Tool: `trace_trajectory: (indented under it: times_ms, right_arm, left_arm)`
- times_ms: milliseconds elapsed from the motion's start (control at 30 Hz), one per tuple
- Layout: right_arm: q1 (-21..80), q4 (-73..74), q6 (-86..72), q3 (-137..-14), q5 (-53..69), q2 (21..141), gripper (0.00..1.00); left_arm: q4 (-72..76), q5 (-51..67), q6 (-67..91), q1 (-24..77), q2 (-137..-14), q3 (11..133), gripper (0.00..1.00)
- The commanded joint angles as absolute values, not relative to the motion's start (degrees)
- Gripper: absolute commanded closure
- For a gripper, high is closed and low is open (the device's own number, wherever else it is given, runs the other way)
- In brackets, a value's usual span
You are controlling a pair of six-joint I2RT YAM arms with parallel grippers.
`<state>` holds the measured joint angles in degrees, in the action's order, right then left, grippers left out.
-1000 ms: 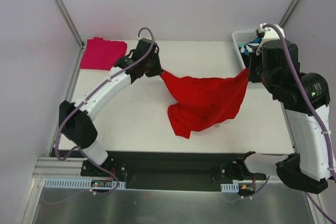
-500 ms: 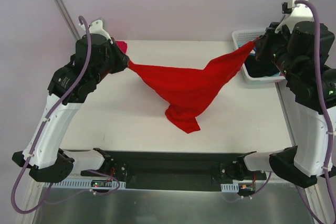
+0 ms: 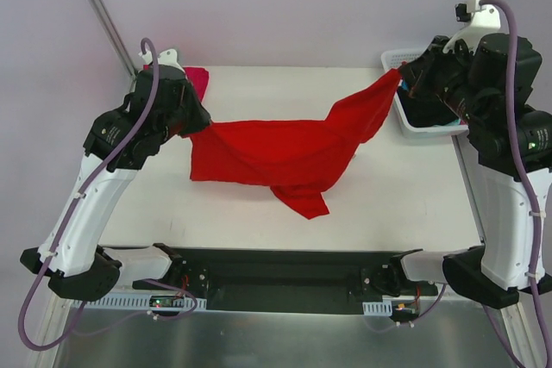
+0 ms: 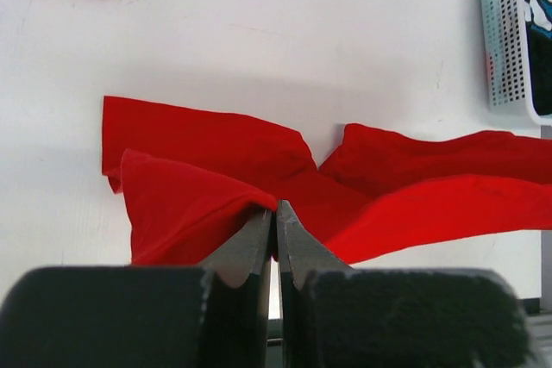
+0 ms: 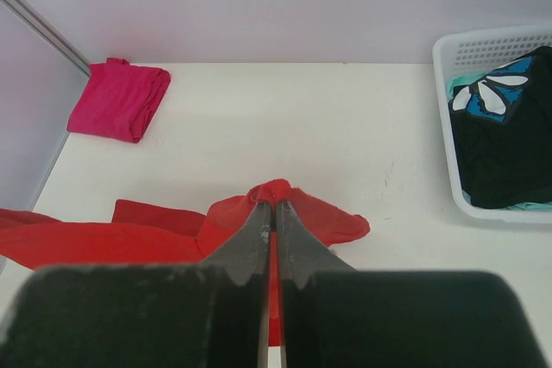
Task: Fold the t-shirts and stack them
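Note:
The large red t-shirt (image 3: 276, 151) hangs stretched between both grippers above the white table, its lower part resting on the surface. My left gripper (image 3: 195, 123) is shut on its left edge; in the left wrist view the red t-shirt (image 4: 198, 196) bunches at the closed fingertips (image 4: 276, 206). My right gripper (image 3: 402, 79) is shut on the right corner, held higher, and the red t-shirt (image 5: 276, 191) is pinched at that gripper (image 5: 275, 205) in the right wrist view. A folded magenta-pink t-shirt (image 5: 119, 98) lies at the table's far left corner (image 3: 197, 82).
A white basket (image 5: 453, 127) at the far right holds black and teal-and-white patterned garments (image 5: 500, 127). The same basket (image 3: 398, 62) sits under my right arm in the top view. The enclosure's metal posts stand at both back corners.
Both grippers have risen and slackened the red t-shirt; its left part now hangs loose instead of taut. The left gripper moved left and up.

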<state>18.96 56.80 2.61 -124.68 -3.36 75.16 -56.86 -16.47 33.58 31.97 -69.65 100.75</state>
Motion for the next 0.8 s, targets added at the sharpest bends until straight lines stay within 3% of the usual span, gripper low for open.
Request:
trace_trajectory:
  times_ms: [0,400,533,767]
  right_arm:
    - [18.4,53.9,2.1,-124.2,-1.2,73.0,0.99]
    - [18.4,49.6,2.5,-108.0,2.5,69.8,0.99]
    - [18.4,48.9,3.1,-105.4,2.7,69.6,0.99]
    - [18.4,47.7,3.5,-102.4,3.7,69.5,0.99]
  left_arm:
    - [-57.3,-14.2,35.0,32.8,-70.0,98.9,1.0]
    - [-38.5,-5.5,44.2,34.9,-74.9,65.4,1.0]
    - [-34.2,-4.7,45.0,35.2,-79.1,60.9,1.0]
    - [-30.8,-4.0,43.1,35.2,-88.1,63.4,1.0]
